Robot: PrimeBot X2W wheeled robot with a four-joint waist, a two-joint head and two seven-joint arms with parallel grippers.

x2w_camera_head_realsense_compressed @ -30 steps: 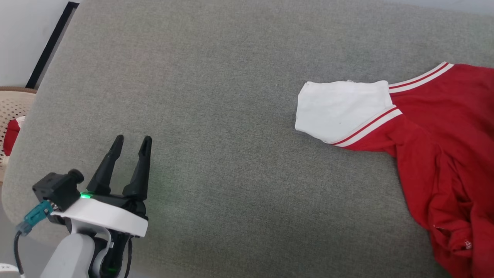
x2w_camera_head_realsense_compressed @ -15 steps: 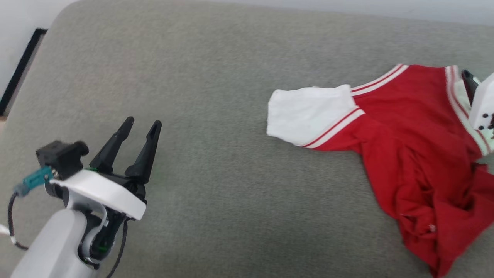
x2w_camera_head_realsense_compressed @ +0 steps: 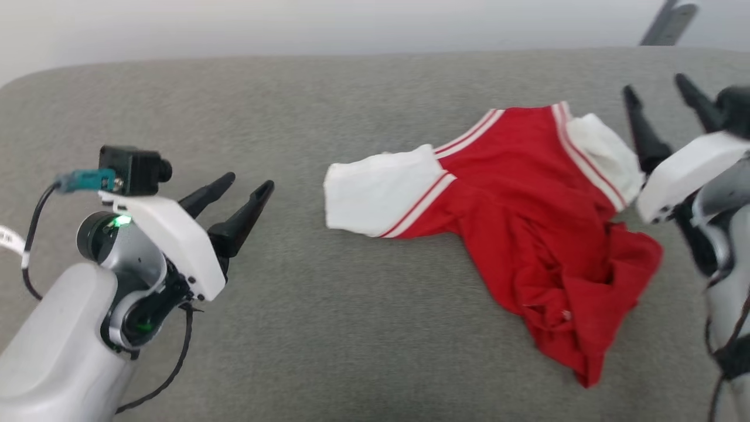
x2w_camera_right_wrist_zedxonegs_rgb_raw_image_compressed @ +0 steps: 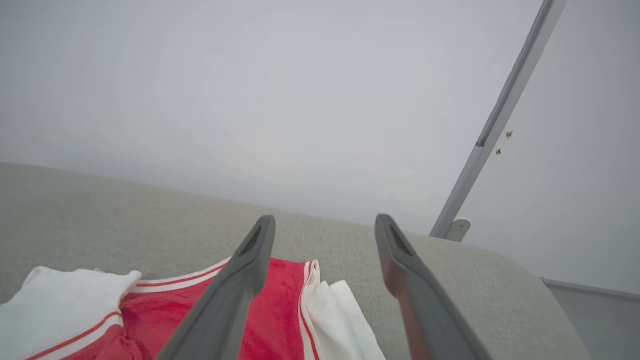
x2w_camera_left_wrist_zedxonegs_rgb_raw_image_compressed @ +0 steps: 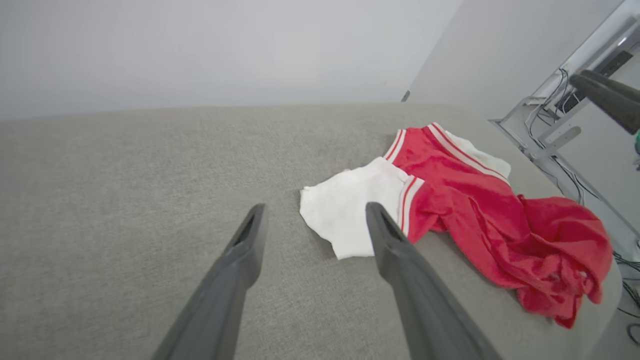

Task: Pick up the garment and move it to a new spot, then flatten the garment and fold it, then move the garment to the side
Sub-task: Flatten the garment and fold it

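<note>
Jaws: left gripper spread, empty | right gripper spread, empty | garment crumpled, red, white sleeves

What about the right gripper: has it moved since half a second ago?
Yes. Against the garment lying on the grey cushion, the right gripper has drawn back off the nearer white sleeve toward the head view's right, jaws open.

Grey fabric-covered tabletop, rounded corners, with the garment lying crumpled on its right half.
</note>
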